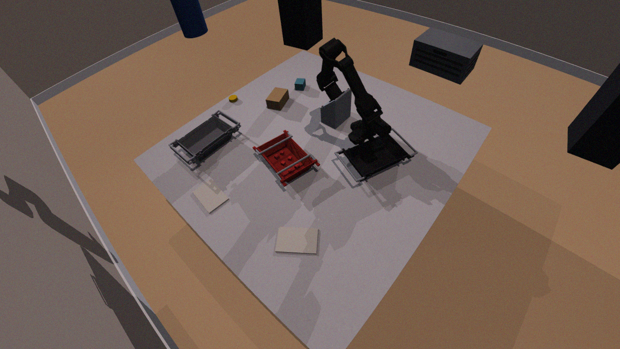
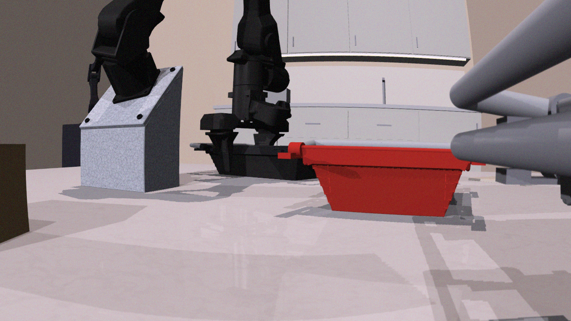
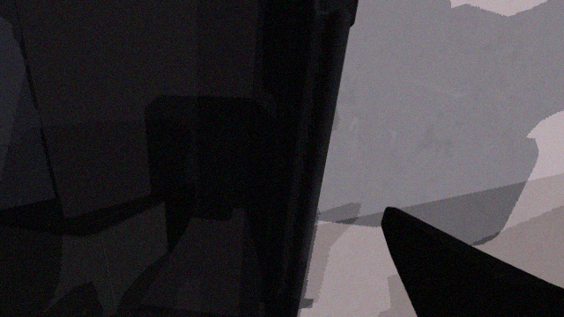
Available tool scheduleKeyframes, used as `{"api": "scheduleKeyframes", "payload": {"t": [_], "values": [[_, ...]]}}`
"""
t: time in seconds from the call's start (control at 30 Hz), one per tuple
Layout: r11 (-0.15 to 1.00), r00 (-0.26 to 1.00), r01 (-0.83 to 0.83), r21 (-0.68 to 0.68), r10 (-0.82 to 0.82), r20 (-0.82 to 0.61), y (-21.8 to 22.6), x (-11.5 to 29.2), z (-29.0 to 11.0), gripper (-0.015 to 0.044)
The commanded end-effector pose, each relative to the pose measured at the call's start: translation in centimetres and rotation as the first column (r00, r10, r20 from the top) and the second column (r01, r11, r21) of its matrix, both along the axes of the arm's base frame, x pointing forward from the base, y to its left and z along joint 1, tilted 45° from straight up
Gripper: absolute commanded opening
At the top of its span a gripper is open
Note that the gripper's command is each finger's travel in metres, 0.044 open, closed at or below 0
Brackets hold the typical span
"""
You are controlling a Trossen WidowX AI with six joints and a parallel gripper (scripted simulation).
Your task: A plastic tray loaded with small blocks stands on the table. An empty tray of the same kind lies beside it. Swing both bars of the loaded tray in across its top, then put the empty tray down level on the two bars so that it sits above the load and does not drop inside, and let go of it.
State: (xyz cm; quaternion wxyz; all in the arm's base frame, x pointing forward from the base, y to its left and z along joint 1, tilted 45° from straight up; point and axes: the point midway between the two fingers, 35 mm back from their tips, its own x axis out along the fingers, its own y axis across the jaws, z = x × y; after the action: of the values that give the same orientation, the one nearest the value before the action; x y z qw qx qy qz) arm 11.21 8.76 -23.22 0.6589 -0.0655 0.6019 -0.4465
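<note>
The red tray (image 1: 302, 150) (image 2: 383, 187) stands mid-table with small red blocks (image 1: 286, 161) inside. Its two grey wire bars (image 1: 273, 145) (image 1: 298, 170) lie across its top; one bar shows in the exterior view (image 2: 375, 143). The empty black tray (image 1: 383, 166) (image 2: 259, 164) lies to its right with its bars (image 1: 347, 167) swung out. My gripper (image 1: 365, 149) (image 2: 244, 144) is open and lowered onto the black tray, with one finger on each side of its long wall (image 3: 304, 132). One finger (image 3: 441, 264) shows outside the wall in the wrist view.
A grey tray (image 1: 213, 140) (image 2: 519, 139) with bars out lies at the left. The arm's grey pedestal (image 1: 335, 110) (image 2: 127, 151) stands behind. A brown box (image 1: 277, 98) (image 2: 11, 191), a teal cube (image 1: 300, 83), a yellow disc (image 1: 233, 98) and two beige sheets (image 1: 210, 197) (image 1: 297, 240) lie around.
</note>
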Motion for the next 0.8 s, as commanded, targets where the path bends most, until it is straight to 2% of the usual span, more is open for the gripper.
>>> {"api": "scheduleKeyframes", "payload": {"t": [0.0,0.03,0.57,0.77], "values": [[1.0,1.0,-0.005,-0.008,0.005,-0.003,-0.28,-0.09,-0.09,0.044],[1.0,1.0,-0.005,-0.008,0.005,-0.003,-0.28,-0.09,-0.09,0.044],[1.0,1.0,-0.005,-0.008,0.005,-0.003,-0.28,-0.09,-0.09,0.0205],[1.0,1.0,-0.005,-0.008,0.005,-0.003,-0.28,-0.09,-0.09,0.0165]]}}
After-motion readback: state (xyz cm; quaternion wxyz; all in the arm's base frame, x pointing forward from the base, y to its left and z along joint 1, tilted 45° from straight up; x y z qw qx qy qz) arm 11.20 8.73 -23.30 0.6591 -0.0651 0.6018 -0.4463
